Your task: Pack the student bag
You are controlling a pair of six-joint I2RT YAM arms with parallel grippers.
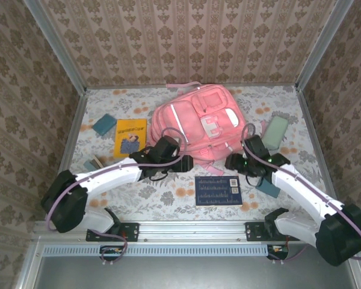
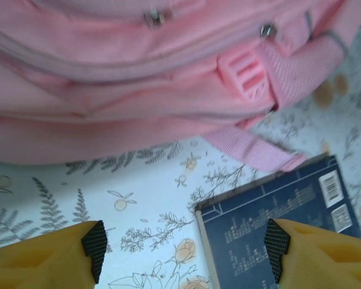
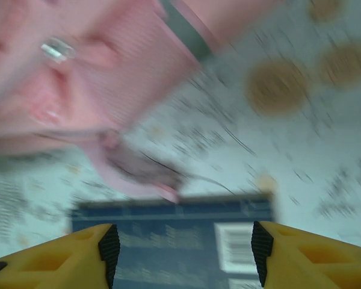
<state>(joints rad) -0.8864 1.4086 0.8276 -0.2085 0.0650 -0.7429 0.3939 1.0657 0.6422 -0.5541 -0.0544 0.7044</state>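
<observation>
Our left gripper (image 2: 185,250) and right gripper (image 3: 185,250) hover, jaws apart and empty, near the bag (image 1: 195,123) at the table's (image 1: 162,198) far middle; its strap (image 3: 135,171) seems, through blur, to touch the book (image 1: 217,190), so we risk snagging it.

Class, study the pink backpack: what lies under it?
The student bag lies flat on the flowered table cover. A pink strap pokes out from under its near edge toward the dark blue book. Anything else beneath is covered.
</observation>
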